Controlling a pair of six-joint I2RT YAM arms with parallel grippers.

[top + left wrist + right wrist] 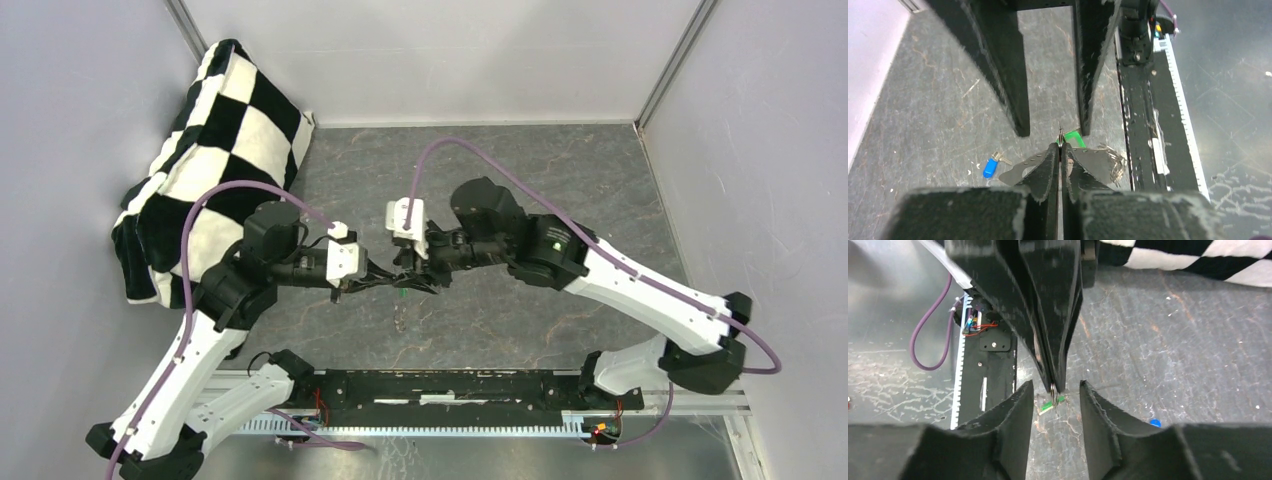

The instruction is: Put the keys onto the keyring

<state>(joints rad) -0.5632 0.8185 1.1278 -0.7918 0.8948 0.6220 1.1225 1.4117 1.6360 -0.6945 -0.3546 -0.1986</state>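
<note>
My left gripper [1061, 145] is shut on a thin metal loop, the keyring [1060, 134], seen edge-on and sticking out just past its tips. The green key [1074, 138] hangs from the loop, head up and blade slanting down [1050, 405]. My right gripper [1056, 384] is open, with its fingers [1008, 80] either side of the left gripper's tips and touching nothing. The blue key [991, 168] lies flat on the table on the far side of the grippers and also shows in the right wrist view [1155, 423]. From above, the two grippers meet tip to tip over the table's middle [400, 285].
A black-and-white checkered pillow [215, 150] leans in the far left corner. The black base rail [450, 385] runs along the near edge. A silvery cross-hatched patch [1115, 162] lies beside the left fingers; I cannot tell what it is. Walls enclose three sides.
</note>
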